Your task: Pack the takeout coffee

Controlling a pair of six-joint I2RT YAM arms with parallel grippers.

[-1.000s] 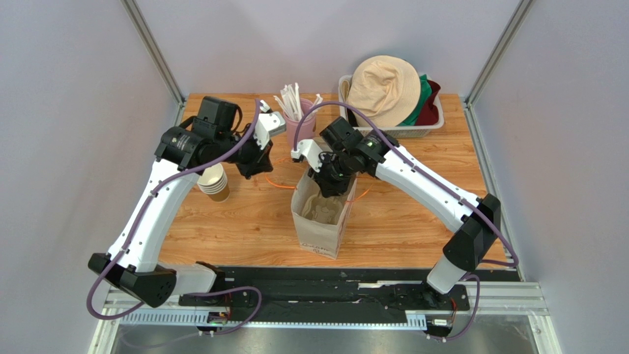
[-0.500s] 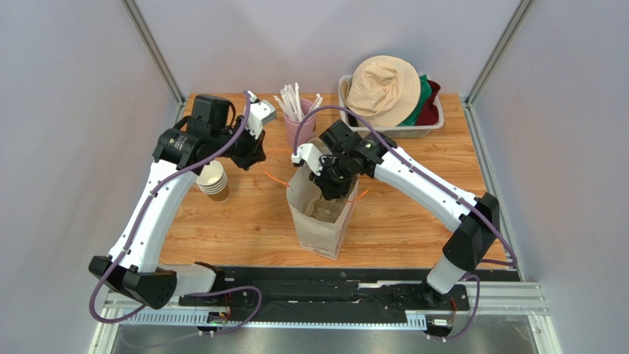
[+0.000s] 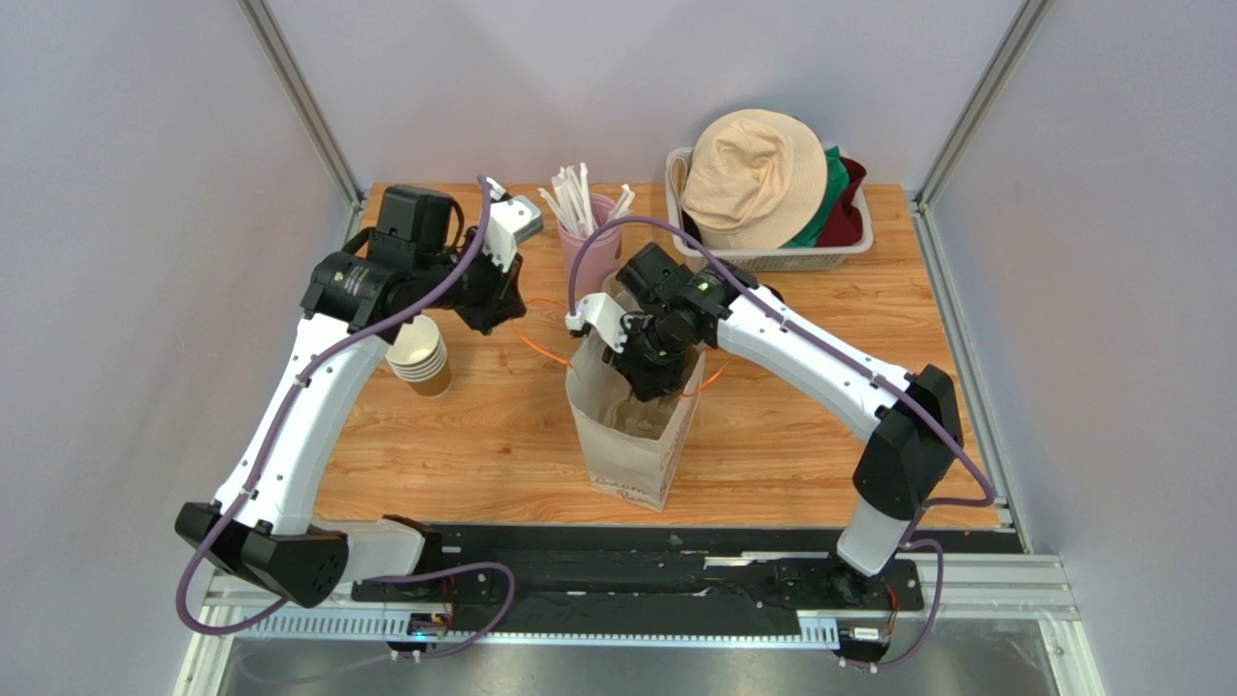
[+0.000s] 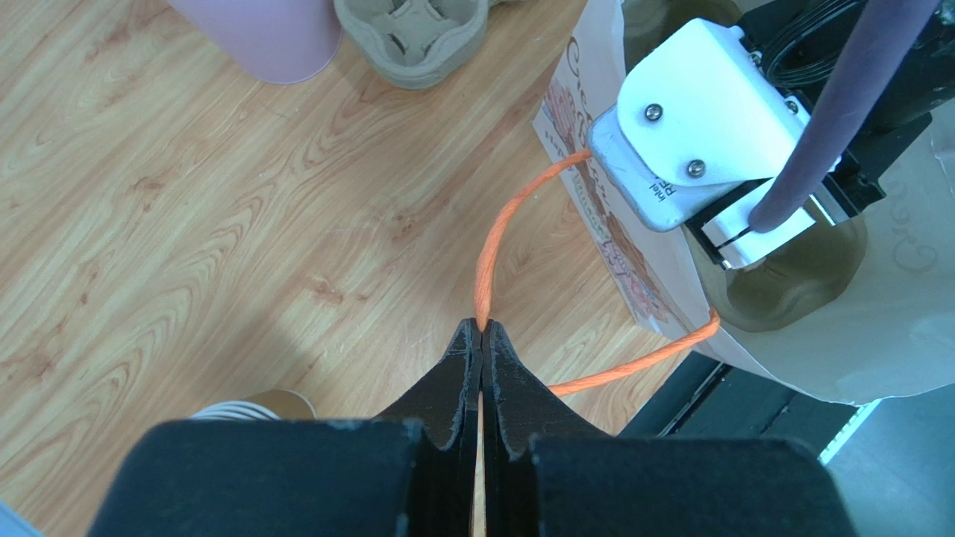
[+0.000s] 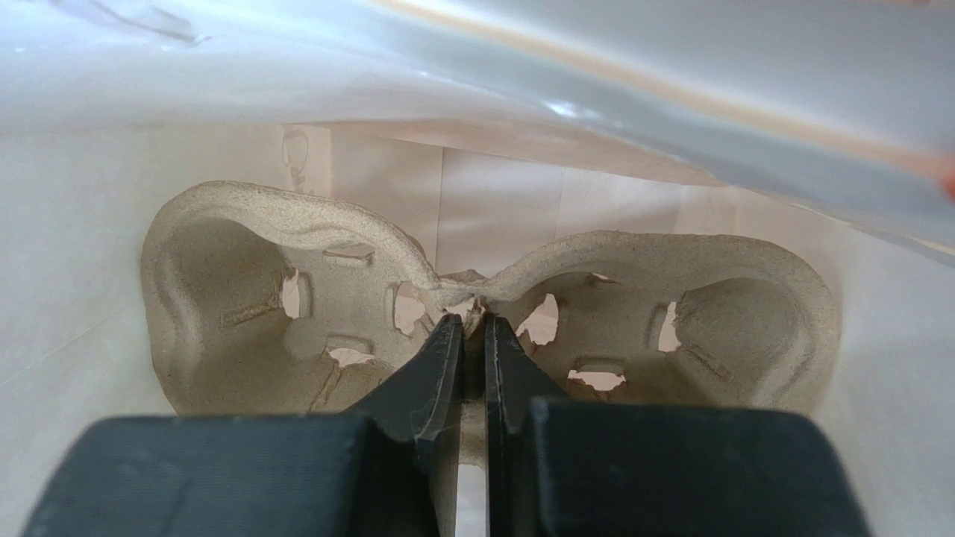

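The takeout coffee is out of view in every frame. A brown paper bag point(image 3: 627, 447) stands open at the table's middle. My left gripper point(image 4: 482, 327) is shut on its orange cord handle point(image 4: 493, 241) and holds it out to the bag's left. My right gripper point(image 5: 470, 320) reaches down inside the bag point(image 5: 67, 369). It is shut on the middle ridge of a grey pulp cup carrier point(image 5: 224, 291), which lies low in the bag. From above, the right gripper point(image 3: 649, 380) is sunk into the bag's mouth. The left gripper point(image 3: 508, 305) hovers left of the bag.
A stack of lidless brown paper cups point(image 3: 420, 357) stands at the left, under my left arm. A pink cup of white sticks point(image 3: 587, 221) and another pulp carrier point(image 4: 409, 31) sit behind the bag. A basket of hats point(image 3: 770, 196) fills the back right corner.
My left gripper has drawn the orange handle slightly back, and the bag has stayed in place. My right gripper has stayed inside the bag, shut on the carrier.
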